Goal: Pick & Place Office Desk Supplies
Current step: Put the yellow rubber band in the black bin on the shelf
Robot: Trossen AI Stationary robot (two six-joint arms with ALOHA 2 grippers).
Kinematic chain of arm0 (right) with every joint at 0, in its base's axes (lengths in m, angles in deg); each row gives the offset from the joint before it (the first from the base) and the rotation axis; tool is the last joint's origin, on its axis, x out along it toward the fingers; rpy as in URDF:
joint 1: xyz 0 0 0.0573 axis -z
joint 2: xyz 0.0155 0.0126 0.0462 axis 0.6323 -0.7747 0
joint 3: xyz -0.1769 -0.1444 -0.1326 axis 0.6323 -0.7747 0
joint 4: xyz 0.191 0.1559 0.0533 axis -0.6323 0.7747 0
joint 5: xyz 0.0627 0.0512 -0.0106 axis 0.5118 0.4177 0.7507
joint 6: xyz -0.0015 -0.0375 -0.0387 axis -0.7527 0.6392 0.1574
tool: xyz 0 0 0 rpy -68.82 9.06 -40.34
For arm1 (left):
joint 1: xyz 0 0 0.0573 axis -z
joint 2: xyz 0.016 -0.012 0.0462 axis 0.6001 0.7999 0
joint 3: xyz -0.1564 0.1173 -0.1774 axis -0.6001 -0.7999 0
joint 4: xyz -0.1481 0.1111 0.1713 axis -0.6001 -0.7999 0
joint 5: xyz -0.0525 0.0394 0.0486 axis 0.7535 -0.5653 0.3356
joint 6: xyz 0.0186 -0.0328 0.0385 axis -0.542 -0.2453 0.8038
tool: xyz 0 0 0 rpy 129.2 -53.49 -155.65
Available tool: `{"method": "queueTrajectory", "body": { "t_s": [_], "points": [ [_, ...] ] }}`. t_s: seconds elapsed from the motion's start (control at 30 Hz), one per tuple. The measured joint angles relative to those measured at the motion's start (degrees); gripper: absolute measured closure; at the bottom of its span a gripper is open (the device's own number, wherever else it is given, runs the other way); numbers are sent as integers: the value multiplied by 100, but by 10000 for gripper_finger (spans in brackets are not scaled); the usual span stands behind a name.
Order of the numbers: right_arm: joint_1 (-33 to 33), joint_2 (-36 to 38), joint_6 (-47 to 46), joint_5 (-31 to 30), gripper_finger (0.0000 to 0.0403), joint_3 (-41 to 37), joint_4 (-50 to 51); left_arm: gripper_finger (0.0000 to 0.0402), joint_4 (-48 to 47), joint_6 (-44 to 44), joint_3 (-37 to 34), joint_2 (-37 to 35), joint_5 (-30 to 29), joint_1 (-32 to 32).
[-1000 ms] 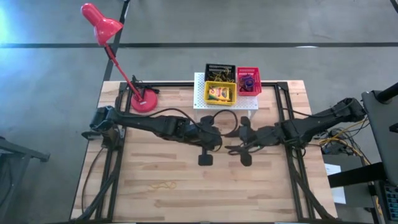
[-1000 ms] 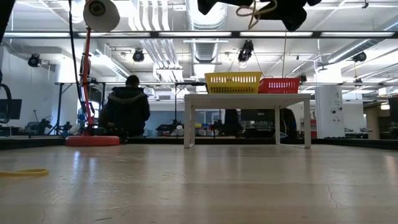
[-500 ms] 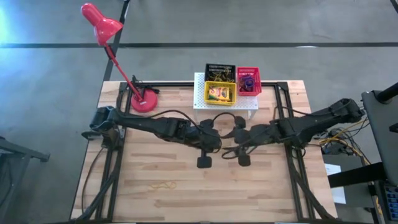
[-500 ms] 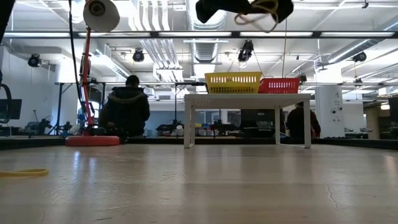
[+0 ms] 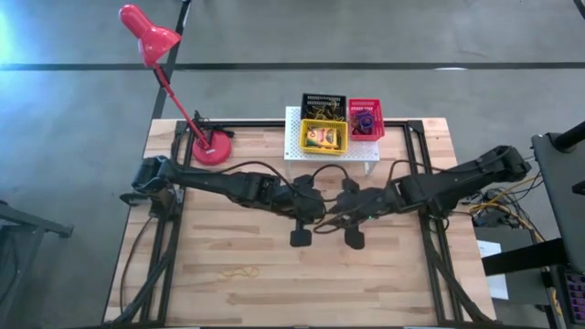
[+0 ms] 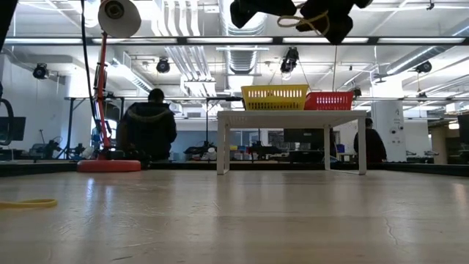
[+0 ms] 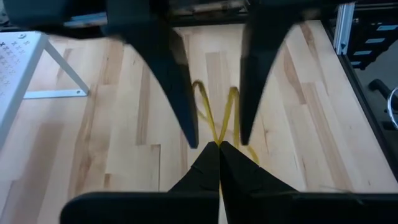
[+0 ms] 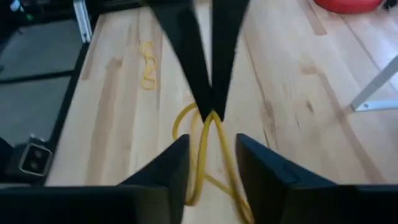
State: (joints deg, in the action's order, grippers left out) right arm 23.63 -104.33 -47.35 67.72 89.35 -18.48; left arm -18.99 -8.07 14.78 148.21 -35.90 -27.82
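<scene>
Hanging above mid-table, the left gripper (image 5: 313, 217) has its jaws pinched shut on a yellow rubber band (image 7: 214, 118), whose loops dangle clear of the wooden table (image 5: 238, 302). Right gripper (image 5: 336, 217) — facing it, fingers (image 8: 163, 171) apart on either side of the same band, not pressing it. Second rubber band (image 5: 238, 271) — flat on the table near its front edge. White perforated stand (image 5: 297, 146) at the back carries a yellow tray (image 5: 324, 138), black tray (image 5: 324, 103) and red tray (image 5: 366, 119). Red desk lamp (image 5: 212, 146) at back left.
</scene>
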Motion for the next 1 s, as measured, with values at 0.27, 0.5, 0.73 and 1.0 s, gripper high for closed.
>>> {"method": "queueTrajectory", "body": {
  "t_s": [0.27, 0.5, 0.73, 1.0],
  "points": [
    [-123, 96, -1087, -5, 387, -7, 251, 330, -2, 18, 0, 0, 48, 0],
    [-521, 344, -2349, -2, 394, -42, 866, 228, -747, -585, 28, -130, 66, -4],
    [-456, 1190, -3072, -39, 394, 443, 2418, 201, -2150, -1515, 0, -308, -14, 7],
    [1271, 1396, -2051, -67, 394, 1452, 3253, 220, -2011, -2197, -891, -537, -154, 199]
  ]
}}
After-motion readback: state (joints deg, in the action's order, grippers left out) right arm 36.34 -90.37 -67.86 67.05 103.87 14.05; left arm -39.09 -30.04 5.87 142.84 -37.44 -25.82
